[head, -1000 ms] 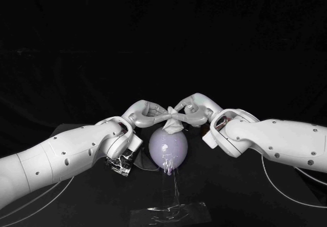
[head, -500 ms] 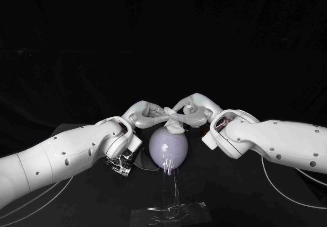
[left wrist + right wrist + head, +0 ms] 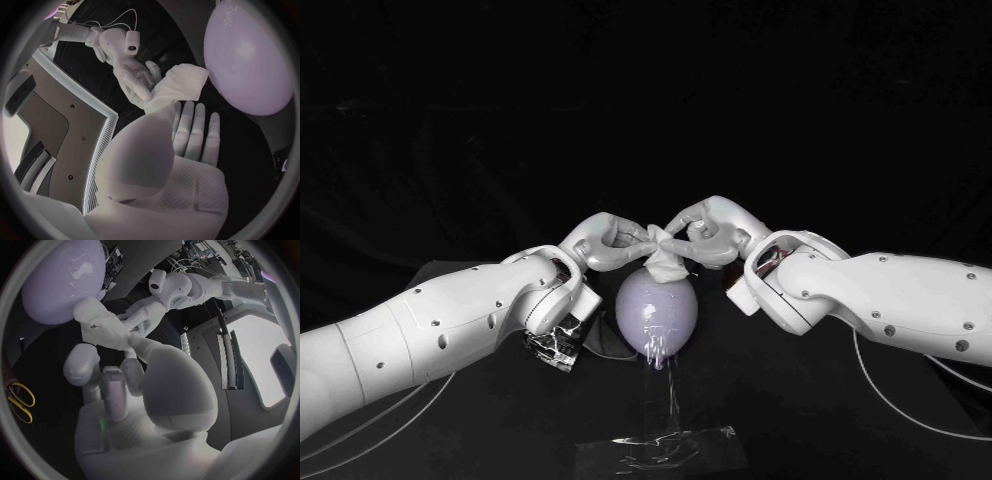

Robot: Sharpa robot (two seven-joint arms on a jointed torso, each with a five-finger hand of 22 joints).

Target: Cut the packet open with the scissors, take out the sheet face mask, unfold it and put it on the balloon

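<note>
One lilac balloon (image 3: 656,310), one white sheet mask (image 3: 664,265), one crumpled shiny packet (image 3: 554,346), one pair of yellow-handled scissors (image 3: 19,401), one clear plastic base (image 3: 661,450), one black counter (image 3: 790,420), two white hands, left hand (image 3: 607,240), right hand (image 3: 708,230).

Bunched white sheet mask (image 3: 661,264) hangs by the lilac balloon's (image 3: 655,315) far end.

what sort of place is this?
Probably a robot lab bench, not a home: black table, a balloon standing in for a face, left hand and right hand pinching the sheet mask.
</note>
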